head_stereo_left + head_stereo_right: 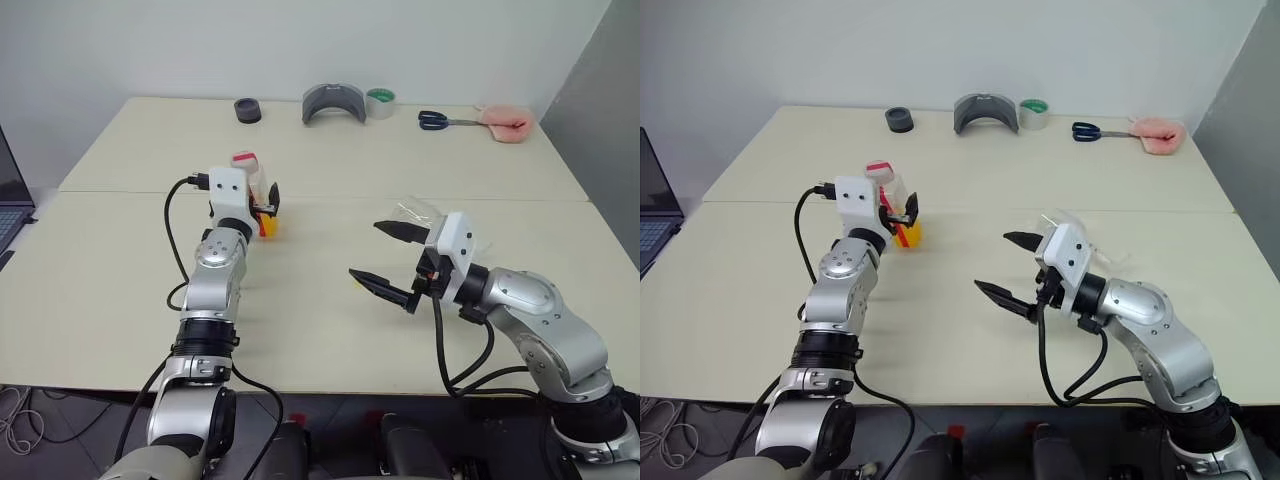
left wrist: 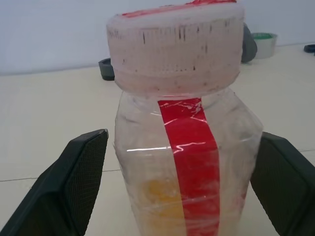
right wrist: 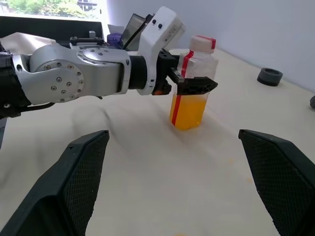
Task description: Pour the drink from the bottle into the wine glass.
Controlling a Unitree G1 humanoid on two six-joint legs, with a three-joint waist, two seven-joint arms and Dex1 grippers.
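The bottle [image 1: 257,196] stands upright on the table, left of the middle, clear with a red stripe and a red-and-white cap. The orange drink [image 3: 187,109] fills its lower part. My left gripper [image 2: 183,140] is open around the bottle's upper body, with a gap between the left finger and the bottle wall. My right gripper [image 1: 372,252] hovers open and holds nothing, to the right of the bottle and pointing toward it. A bit of clear glass [image 1: 412,209] shows just behind the right gripper. I take it for the wine glass, mostly hidden by the hand.
Along the table's far edge lie a black ring [image 1: 247,110], a grey curved piece [image 1: 334,103], a tape roll [image 1: 380,102], scissors [image 1: 440,120] and a pink object [image 1: 505,123]. A laptop [image 1: 10,200] sits at the left edge.
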